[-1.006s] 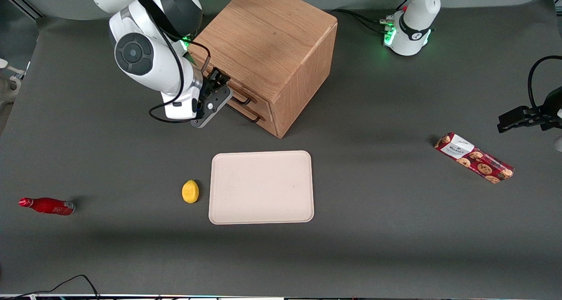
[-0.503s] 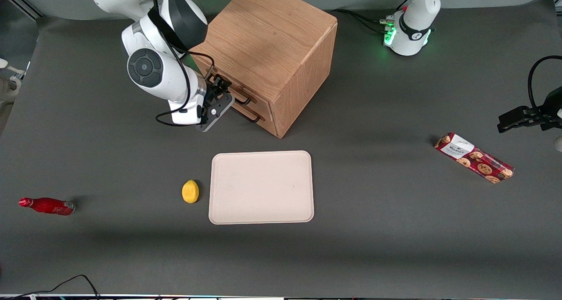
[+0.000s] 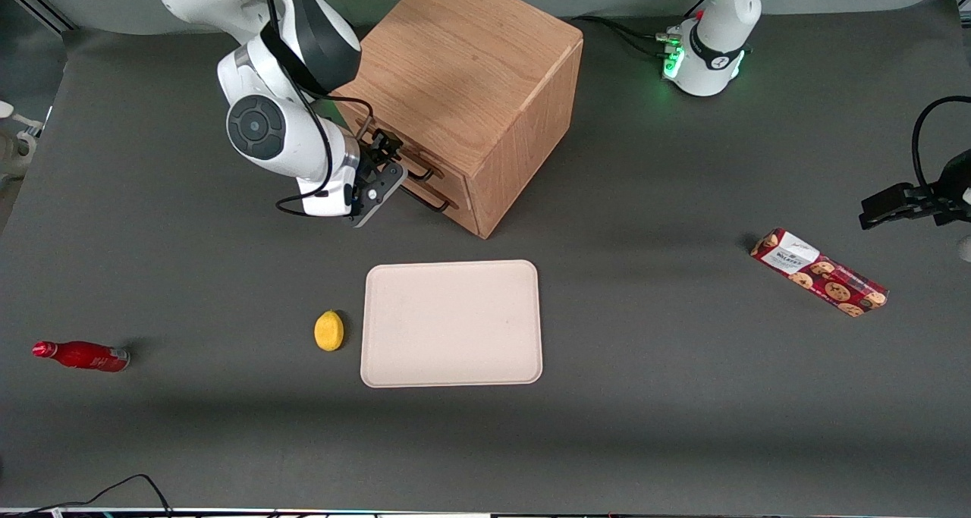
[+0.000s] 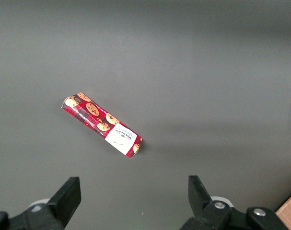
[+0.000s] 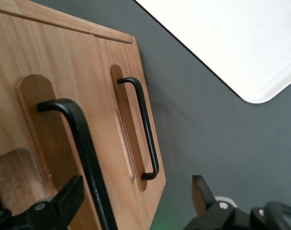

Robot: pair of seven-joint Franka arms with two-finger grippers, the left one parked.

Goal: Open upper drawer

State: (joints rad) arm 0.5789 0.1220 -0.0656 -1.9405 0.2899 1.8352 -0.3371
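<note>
Two oak drawers front the cube-shaped wooden cabinet (image 3: 463, 93) on the dark grey worktop (image 3: 645, 351). Upper drawer (image 5: 20, 143), w/ thin black bar handle (image 5: 85, 153), sits flush, not pulled out. Robot hand (image 3: 388, 158) is right in front of it, fingers (image 5: 64, 199) spread wide w/ the bar between them, not clamped. Cream rectangular tray (image 3: 452, 323) lies nearer the camera.

One desk (image 3: 652, 397), one cabinet (image 3: 463, 70) on it. Two drawers: the upper drawer (image 3: 422, 161) and the lower drawer (image 3: 449, 193), and two black handles, one each (image 5: 85, 158) (image 5: 146, 129). One tray (image 3: 451, 323), one lemon (image 3: 328, 331), one red bottle (image 3: 82, 356), one cookie box (image 3: 818, 272). One gripper (image 3: 388, 156) in front of the upper drawer, its two jaws spread either side of that handle.
</note>
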